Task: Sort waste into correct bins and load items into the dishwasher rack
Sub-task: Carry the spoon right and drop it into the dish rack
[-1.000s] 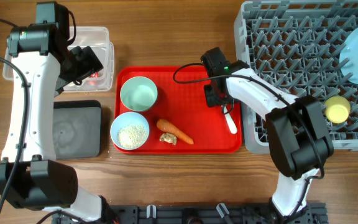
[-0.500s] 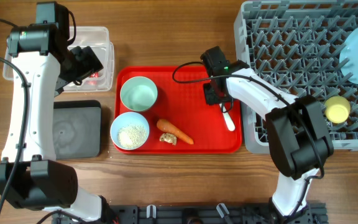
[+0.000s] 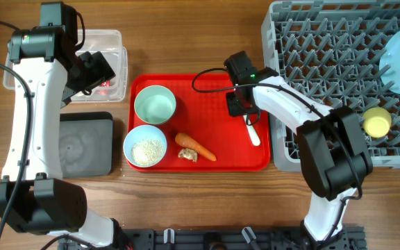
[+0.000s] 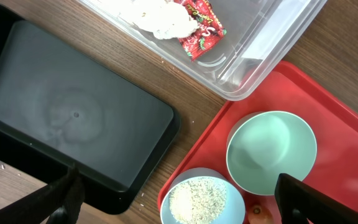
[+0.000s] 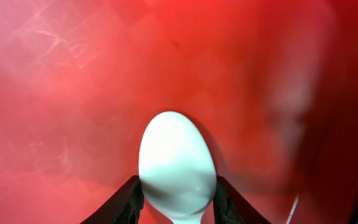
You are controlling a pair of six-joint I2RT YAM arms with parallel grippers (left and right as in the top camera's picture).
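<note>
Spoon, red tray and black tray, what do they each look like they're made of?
Spoon: glossy white, smooth with soft highlights; it could be plastic or ceramic, and the look leaves that open.
Red tray: probably hard plastic, semi-gloss, showing fine scratches and glare in the right wrist view.
Black tray: looks like moulded plastic, matte, with a small centre dot and faint rings.

No readable text; print on red snack wrapper [image 4: 199,34] illegible.
</note>
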